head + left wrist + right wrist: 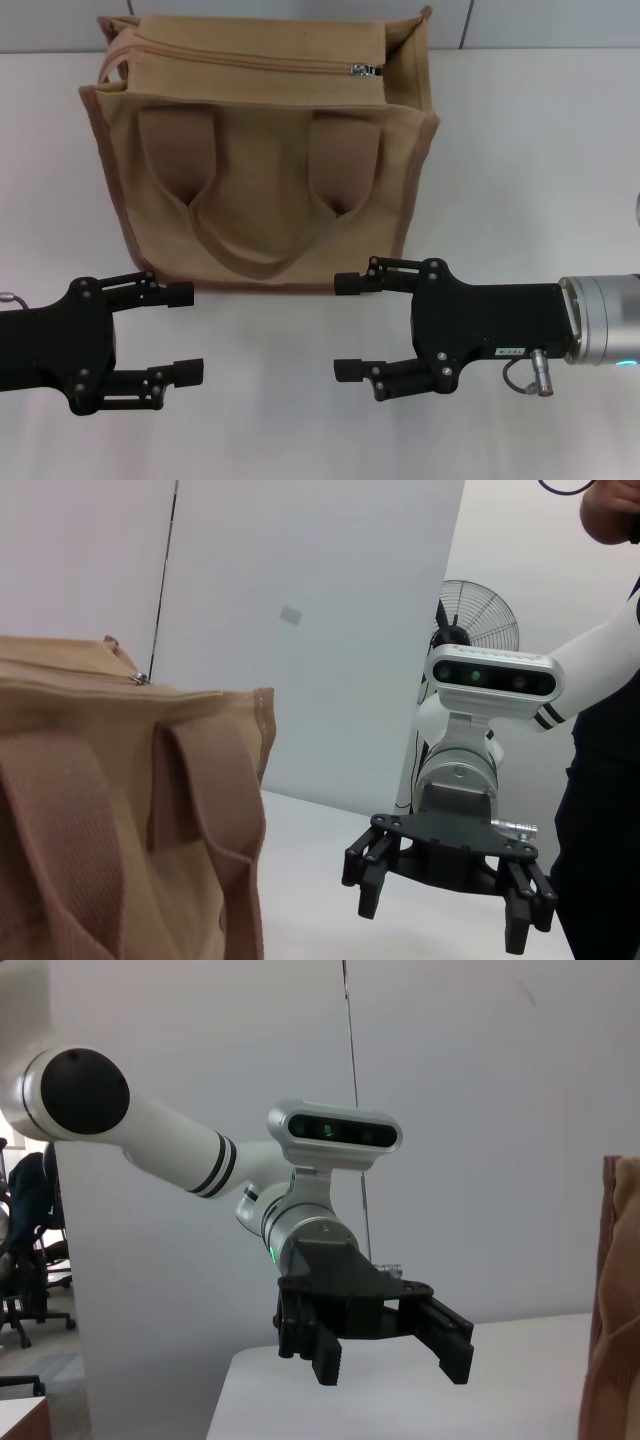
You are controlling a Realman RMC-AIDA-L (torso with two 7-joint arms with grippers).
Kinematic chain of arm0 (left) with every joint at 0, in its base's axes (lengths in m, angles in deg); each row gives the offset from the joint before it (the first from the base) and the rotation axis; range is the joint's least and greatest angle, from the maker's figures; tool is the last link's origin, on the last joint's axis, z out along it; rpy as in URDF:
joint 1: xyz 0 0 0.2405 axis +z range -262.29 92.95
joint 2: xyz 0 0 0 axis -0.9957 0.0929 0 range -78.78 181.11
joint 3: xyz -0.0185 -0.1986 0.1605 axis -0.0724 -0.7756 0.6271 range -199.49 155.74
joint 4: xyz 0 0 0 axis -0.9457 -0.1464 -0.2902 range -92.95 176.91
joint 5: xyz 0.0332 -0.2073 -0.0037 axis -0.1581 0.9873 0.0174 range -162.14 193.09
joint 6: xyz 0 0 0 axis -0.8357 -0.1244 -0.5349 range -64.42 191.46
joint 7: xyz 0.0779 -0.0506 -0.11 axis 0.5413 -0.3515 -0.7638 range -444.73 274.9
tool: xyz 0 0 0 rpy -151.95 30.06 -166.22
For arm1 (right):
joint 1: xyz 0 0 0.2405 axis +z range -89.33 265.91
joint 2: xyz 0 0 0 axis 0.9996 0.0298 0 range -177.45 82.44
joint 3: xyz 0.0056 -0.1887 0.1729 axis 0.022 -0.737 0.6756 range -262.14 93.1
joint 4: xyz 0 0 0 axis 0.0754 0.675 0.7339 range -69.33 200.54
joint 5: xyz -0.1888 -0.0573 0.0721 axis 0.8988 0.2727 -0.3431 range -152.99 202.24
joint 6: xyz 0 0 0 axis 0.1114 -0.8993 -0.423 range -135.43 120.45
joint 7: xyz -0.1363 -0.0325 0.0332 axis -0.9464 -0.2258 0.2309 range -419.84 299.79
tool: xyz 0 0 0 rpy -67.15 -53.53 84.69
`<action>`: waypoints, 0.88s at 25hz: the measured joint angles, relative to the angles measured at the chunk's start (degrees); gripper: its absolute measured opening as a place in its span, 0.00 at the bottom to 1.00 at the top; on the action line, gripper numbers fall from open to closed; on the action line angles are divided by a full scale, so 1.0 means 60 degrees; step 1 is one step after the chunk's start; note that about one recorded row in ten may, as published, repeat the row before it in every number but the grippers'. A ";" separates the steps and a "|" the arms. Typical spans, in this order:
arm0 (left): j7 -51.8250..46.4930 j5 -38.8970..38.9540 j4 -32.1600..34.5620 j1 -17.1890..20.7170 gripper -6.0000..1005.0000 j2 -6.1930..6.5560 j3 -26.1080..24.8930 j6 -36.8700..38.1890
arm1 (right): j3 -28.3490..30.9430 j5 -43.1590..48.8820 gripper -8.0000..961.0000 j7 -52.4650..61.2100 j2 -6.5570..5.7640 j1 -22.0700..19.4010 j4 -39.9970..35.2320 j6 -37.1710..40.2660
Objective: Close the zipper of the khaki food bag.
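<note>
Low in the head view, the left hand (188, 332) sits at the lower left of the frame with its fingers spread apart and nothing between them, tips pointing toward the centre. Opposite it, at the lower right, the right hand (350, 327) faces back with its fingers equally released and empty. Both hover over the white bench (520, 160), well apart from each other. Beyond them, in the upper middle of the frame, the khaki food bag (260, 160) stands upright on the bench, its looped handles hanging down the front face. Along its top panel runs the zipper (250, 62), whose small silver pull (366, 70) rests near the right end.
</note>
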 joint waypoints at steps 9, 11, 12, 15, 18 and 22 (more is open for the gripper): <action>0.0006 0.0000 0.0000 -0.0030 0.80 -0.0002 0.0013 0.0027 | 0.0029 0.0000 0.85 -0.0030 -0.0001 0.0000 0.0001 -0.0041; 0.0008 0.0000 0.0000 -0.0043 0.80 -0.0009 0.0022 0.0034 | 0.0030 0.0000 0.85 -0.0031 -0.0001 -0.0001 0.0001 -0.0055; 0.0009 0.0000 0.0000 -0.0050 0.80 -0.0012 0.0030 0.0037 | 0.0030 0.0000 0.85 -0.0031 -0.0001 -0.0001 0.0001 -0.0067; 0.0011 0.0000 0.0000 -0.0061 0.80 -0.0015 0.0040 0.0046 | 0.0037 0.0001 0.85 -0.0031 -0.0001 -0.0001 0.0001 -0.0091; 0.0012 0.0000 0.0000 -0.0068 0.80 -0.0015 0.0041 0.0052 | 0.0055 0.0001 0.85 -0.0031 -0.0001 0.0000 0.0000 -0.0101; 0.0012 0.0000 0.0000 -0.0073 0.80 -0.0015 0.0041 0.0050 | 0.0078 0.0001 0.85 -0.0031 -0.0001 -0.0001 0.0000 -0.0102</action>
